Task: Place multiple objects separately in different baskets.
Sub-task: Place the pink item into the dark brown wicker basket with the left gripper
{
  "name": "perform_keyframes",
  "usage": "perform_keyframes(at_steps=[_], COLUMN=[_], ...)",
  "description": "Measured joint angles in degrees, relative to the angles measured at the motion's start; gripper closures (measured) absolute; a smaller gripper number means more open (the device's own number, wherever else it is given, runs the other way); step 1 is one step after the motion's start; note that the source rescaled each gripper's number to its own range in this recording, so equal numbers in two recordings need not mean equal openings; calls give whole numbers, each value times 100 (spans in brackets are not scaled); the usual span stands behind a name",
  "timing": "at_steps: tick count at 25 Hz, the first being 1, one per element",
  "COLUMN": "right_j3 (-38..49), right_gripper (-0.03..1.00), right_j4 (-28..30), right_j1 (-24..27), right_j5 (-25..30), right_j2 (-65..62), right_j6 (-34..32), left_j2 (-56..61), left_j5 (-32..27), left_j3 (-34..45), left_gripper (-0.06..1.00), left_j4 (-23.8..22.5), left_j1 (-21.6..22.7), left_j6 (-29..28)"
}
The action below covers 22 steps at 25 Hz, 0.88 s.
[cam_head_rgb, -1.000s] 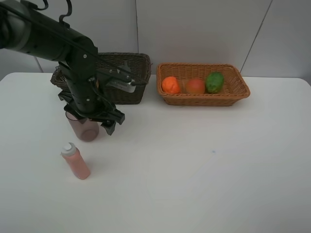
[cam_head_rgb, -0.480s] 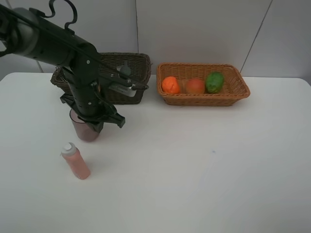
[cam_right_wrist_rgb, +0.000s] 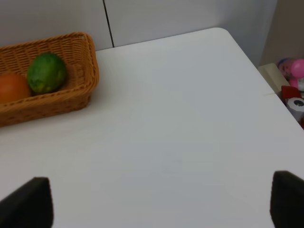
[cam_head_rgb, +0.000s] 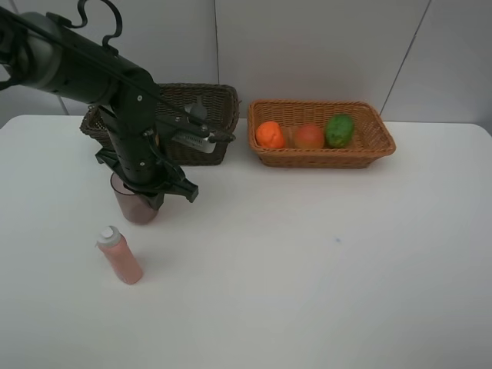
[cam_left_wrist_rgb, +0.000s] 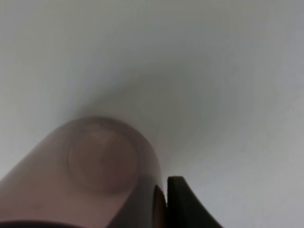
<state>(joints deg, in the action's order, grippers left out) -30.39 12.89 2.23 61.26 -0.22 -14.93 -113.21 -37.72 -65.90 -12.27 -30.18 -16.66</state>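
left gripper pinches the cup, fruit in the tan basket

the left gripper (cam_head_rgb: pixel 151 194) points straight down onto the cup (cam_head_rgb: pixel 137 207), a see-through mauve one standing upright on the white table (cam_head_rgb: pixel 323 277), just in front of the dark basket (cam_head_rgb: pixel 221 115). in the left wrist view the jaws are pressed together on the cup's wall. one finger (cam_left_wrist_rgb: pixel 186 205) lies against the outside, and the other shows as a darker shape through the plastic on the inside. the cup's base looks to be down on the table.

the bottle (cam_head_rgb: pixel 119 255), pink with a white cap, stands upright near the cup but apart from it, closer to the front edge, with its cap end up.

the tan basket (cam_head_rgb: pixel 323 159) sits beside the dark one at the back of the table, with a narrow gap between them. it holds the orange (cam_head_rgb: pixel 270 134), the peach (cam_head_rgb: pixel 309 137) and the lime (cam_head_rgb: pixel 339 131) in a row, close together. the left arm (cam_head_rgb: pixel 84 65) hides much of the dark basket, and i cannot tell what lies in it.

the right gripper (cam_right_wrist_rgb: pixel 156 204) shows only in its own wrist view. its jaws are spread wide over bare table, near the lime end of the tan basket.
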Motion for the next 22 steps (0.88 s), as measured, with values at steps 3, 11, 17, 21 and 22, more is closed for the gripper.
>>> perform_keyframes(at_steps=[3, 11, 17, 21, 22], right_j3=[0, 0, 0, 0, 0], right_gripper=[-3, -3, -3, -3, -3], right_j4=[0, 0, 0, 0, 0], right_j1=[0, 0, 0, 0, 0], right_j5=[0, 0, 0, 0, 0], right_j2=[0, 0, 0, 0, 0], right_j6=[0, 0, 0, 0, 0], left_j2=[21, 605, 752, 752, 740], left_j5=[-129, -1280, -1361, -630, -376], left_j3=[-98, -1095, -1888, -2033, -2040], left_gripper=[94, 94, 94, 94, 94], left_j4=[21, 36, -29, -323, -396], left_j1=[0, 0, 206, 715, 864], left_j6=[-79, -197, -261, -440, -516])
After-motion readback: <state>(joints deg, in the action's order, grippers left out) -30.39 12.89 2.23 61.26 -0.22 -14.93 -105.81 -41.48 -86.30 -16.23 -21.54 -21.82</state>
